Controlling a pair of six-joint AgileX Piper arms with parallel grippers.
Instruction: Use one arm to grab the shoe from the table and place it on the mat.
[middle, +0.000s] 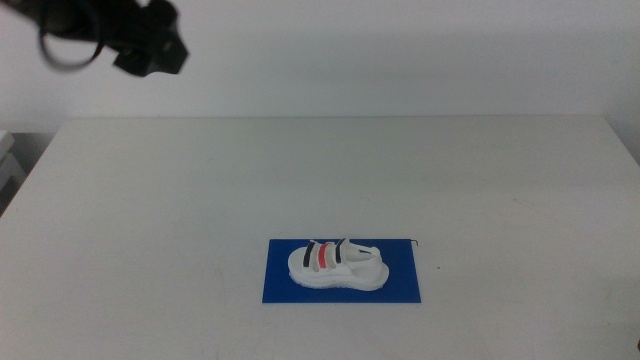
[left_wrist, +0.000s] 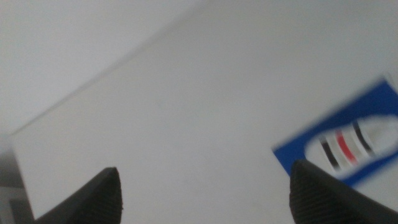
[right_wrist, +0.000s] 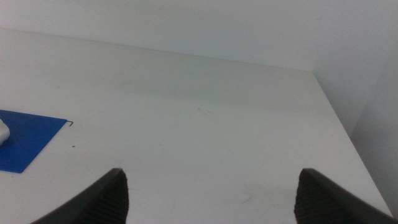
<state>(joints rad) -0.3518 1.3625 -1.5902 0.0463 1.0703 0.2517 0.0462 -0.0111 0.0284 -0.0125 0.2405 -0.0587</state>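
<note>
The white sandal (middle: 336, 266) with black, red and black straps lies on the dark blue mat (middle: 400, 285) at the front middle of the white table (middle: 200, 200). The left arm (middle: 140, 40) is raised high at the far left, well away from the shoe. Its gripper (left_wrist: 202, 193) is open and empty; the left wrist view shows the shoe (left_wrist: 351, 143) on the mat (left_wrist: 298, 146), blurred. The right gripper (right_wrist: 211, 196) is open and empty over the table's right side, out of the middle view; its wrist view shows a corner of the mat (right_wrist: 28, 140).
The table's far edge (middle: 340, 118) meets a plain white wall. A white object (middle: 8, 165) stands off the table's left side. The right table edge (right_wrist: 336, 118) shows in the right wrist view.
</note>
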